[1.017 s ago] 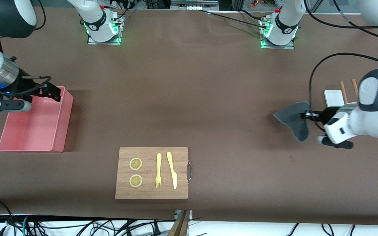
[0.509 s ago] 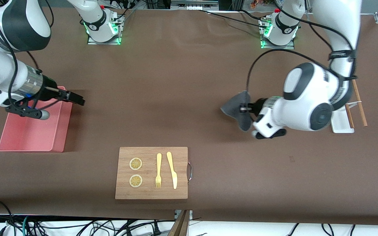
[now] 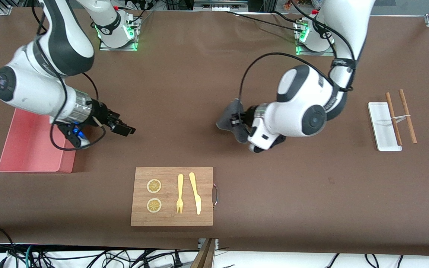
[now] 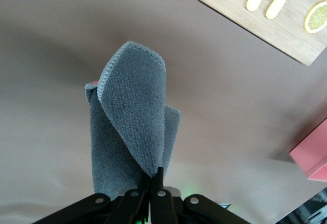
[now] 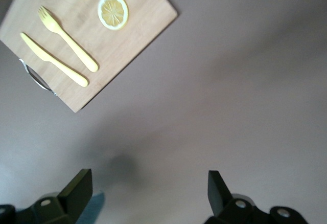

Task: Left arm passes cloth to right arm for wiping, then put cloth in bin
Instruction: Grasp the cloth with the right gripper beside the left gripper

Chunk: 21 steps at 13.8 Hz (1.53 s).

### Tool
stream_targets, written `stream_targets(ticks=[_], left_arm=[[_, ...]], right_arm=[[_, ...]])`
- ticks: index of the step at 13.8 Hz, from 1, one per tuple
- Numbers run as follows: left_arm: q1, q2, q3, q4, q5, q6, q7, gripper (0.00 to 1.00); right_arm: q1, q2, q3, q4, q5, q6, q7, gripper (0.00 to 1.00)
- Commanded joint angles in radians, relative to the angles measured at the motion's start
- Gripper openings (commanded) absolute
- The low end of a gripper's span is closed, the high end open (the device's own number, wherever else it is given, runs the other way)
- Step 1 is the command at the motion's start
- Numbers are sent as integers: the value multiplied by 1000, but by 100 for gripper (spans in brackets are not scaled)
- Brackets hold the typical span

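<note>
Cloth [image 3: 233, 121]: pinched in closed left gripper [image 3: 237, 122] over mid-table; right gripper [image 3: 123, 128], jaws wide, empty; handover apparently pending, wiping and bin [image 3: 32, 163] outstanding.

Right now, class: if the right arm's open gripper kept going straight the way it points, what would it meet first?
Probably the table, not the cloth held up by the left gripper. The right gripper points mostly down at bare table, with nothing between; the cloth is off to the side.

Your front view: right arm covers part of the bin [image 3: 32, 156]. Left wrist view crops the board [image 4: 265, 24] and bin at the edge; cloth [image 4: 130, 132] hides the right gripper.
</note>
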Motion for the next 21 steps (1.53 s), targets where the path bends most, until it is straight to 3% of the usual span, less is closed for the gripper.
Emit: stream_targets(ticks=[1, 3, 7, 13, 19, 20, 21], left_arm=[[-103, 64, 19, 107, -23, 70, -183, 0], [-146, 82, 19, 117, -46, 151, -261, 0], [-155, 97, 19, 117, -165, 212, -284, 0], [-180, 97, 19, 134, -175, 271, -330, 0], [-195, 104, 19, 132, -185, 333, -344, 0], [-195, 104, 19, 131, -185, 333, -344, 0], [-195, 104, 19, 131, -185, 333, -344, 0]], right_arm=[[20, 16, 6, -74, 70, 106, 45, 100], [35, 37, 13, -101, 116, 157, 97, 100], [69, 77, 30, -122, 118, 208, 208, 100], [118, 155, 45, -138, 121, 287, 330, 100], [124, 159, 101, -139, 124, 251, 441, 100], [121, 155, 101, -138, 122, 207, 432, 91], [115, 152, 101, -135, 122, 174, 418, 65]])
